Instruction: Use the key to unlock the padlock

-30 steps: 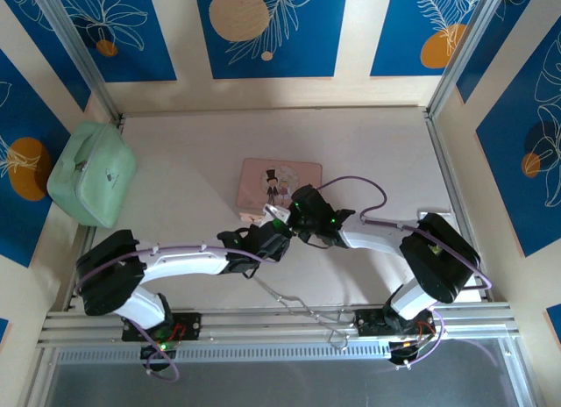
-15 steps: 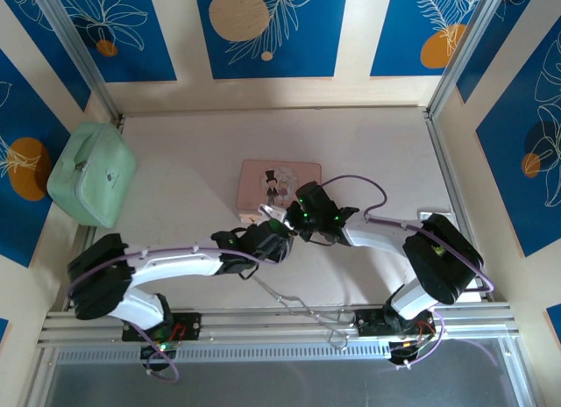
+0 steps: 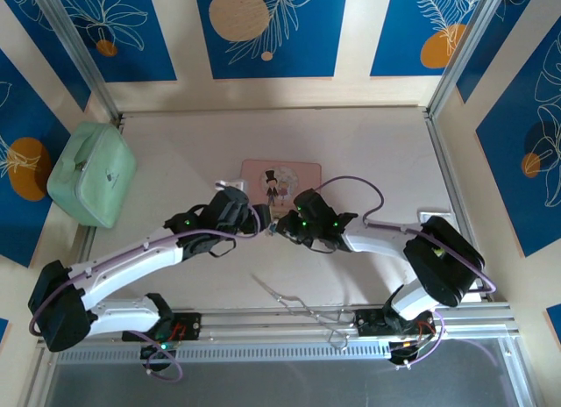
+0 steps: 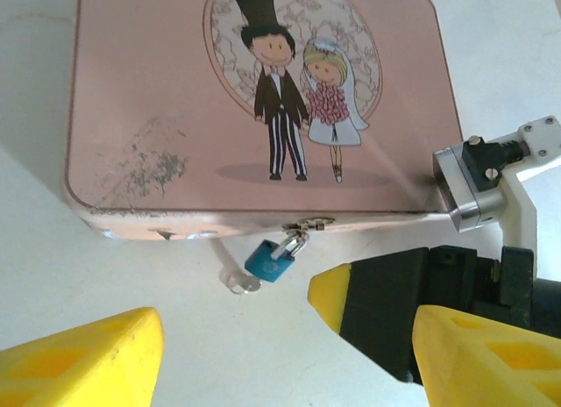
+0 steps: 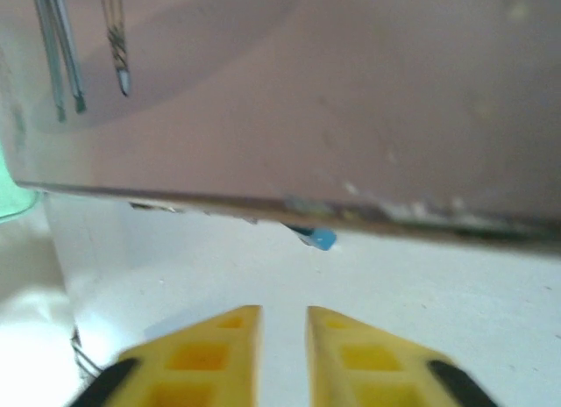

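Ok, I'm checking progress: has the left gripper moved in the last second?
Yes. The left gripper has moved away from the arm bases and leftward, and is now beside the near-left corner of the pink tin.

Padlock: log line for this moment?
padlock hanging from pink tin clasp | key at its lower end | left fingers open, empty | right fingers slightly apart, empty

The right wrist view is blurred: the padlock [image 5: 320,239] is only a blue smear under the pink tin's [image 5: 351,100] near wall. In the left wrist view, the key [image 4: 241,285] sits in the keyhole. The left claw's [image 4: 285,328] yellow fingers [image 4: 88,359] run off the bottom edge there. From above, the left arm [image 3: 131,258] and right arm [image 3: 372,236] cover the tin's near edge.
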{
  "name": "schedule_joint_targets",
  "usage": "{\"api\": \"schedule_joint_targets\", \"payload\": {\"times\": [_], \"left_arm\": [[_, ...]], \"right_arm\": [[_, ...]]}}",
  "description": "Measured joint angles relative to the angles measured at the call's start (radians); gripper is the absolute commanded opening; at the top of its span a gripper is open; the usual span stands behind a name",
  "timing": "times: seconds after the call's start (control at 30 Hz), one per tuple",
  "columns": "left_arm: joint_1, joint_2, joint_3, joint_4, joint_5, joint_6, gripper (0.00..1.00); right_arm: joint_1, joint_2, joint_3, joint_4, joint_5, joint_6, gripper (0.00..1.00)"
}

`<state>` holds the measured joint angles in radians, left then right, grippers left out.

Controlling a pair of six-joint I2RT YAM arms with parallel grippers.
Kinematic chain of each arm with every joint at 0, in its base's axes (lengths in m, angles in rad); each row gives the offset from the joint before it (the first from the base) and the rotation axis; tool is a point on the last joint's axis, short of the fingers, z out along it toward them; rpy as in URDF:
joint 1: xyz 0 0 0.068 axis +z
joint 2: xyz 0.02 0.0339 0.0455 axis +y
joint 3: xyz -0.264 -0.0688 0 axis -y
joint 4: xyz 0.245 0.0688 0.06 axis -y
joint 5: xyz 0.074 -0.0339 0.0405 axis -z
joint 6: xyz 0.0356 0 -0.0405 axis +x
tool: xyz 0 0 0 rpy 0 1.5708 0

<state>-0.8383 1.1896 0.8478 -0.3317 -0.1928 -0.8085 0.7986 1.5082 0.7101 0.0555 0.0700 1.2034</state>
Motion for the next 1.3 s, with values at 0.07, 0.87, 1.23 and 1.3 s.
{"api": "schedule_joint_targets", "payload": {"times": [0.07,0.87,1.23,1.3], "left_arm": [[0.057,0.025,-0.005,0.002,0.04,-0.004,0.72],[0.306,0.24,0.027,0.076,0.217,0.058,0.67],[0.314,0.268,0.027,0.133,0.256,0.059,0.66],[0.315,0.282,0.027,0.138,0.266,0.06,0.65]], "right_arm": [[0.011,-0.007,0.0,-0.035,0.029,-0.023,0.32],[-0.196,-0.14,0.032,-0.287,0.075,-0.34,0.31],[-0.234,-0.041,0.14,-0.327,0.061,-0.428,0.3],[-0.236,-0.023,0.158,-0.331,0.061,-0.437,0.29]]}}
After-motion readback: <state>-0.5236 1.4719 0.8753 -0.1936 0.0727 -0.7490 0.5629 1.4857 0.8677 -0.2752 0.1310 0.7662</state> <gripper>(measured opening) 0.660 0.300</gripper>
